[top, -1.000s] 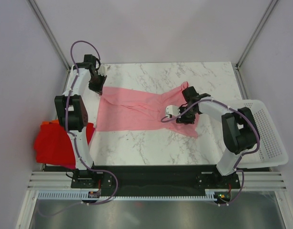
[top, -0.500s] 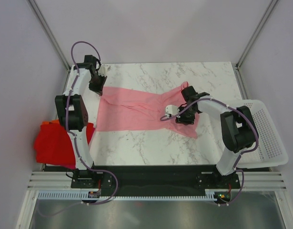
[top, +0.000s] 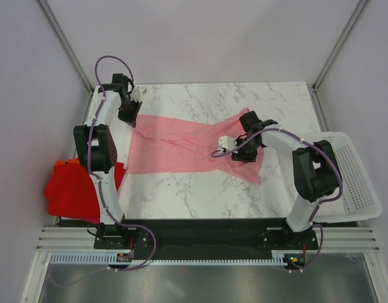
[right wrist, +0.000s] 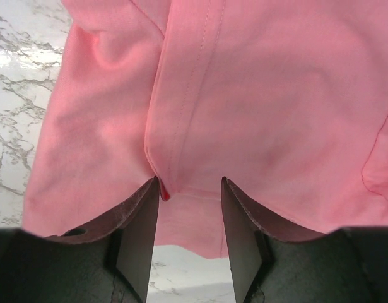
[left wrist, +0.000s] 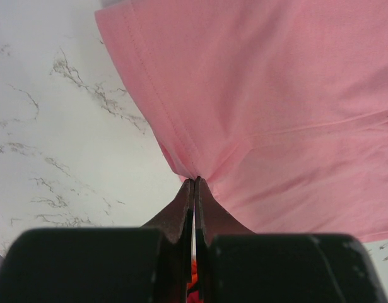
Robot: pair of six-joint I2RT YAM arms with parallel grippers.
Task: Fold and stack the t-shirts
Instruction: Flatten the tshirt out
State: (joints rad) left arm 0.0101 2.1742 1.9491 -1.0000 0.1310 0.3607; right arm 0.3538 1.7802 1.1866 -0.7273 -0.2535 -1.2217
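A light pink t-shirt (top: 181,148) lies spread across the marble table, also filling the left wrist view (left wrist: 276,95) and the right wrist view (right wrist: 244,95). My left gripper (top: 128,116) is shut on the shirt's far-left corner; its fingertips (left wrist: 187,189) pinch a fold of hem. My right gripper (top: 243,153) is open over the shirt's right part, its fingers (right wrist: 143,208) pressing on the cloth with a fold between them. A red folded t-shirt (top: 70,189) with an orange one (top: 66,163) under it lies off the table's left edge.
A white perforated basket (top: 354,183) stands at the table's right edge. Bare marble (top: 200,196) lies in front of the pink shirt and behind it. Frame posts rise at the back corners.
My right gripper has shifted slightly back and left over the shirt's right part. The left gripper and the shirt's left corner have stayed put.
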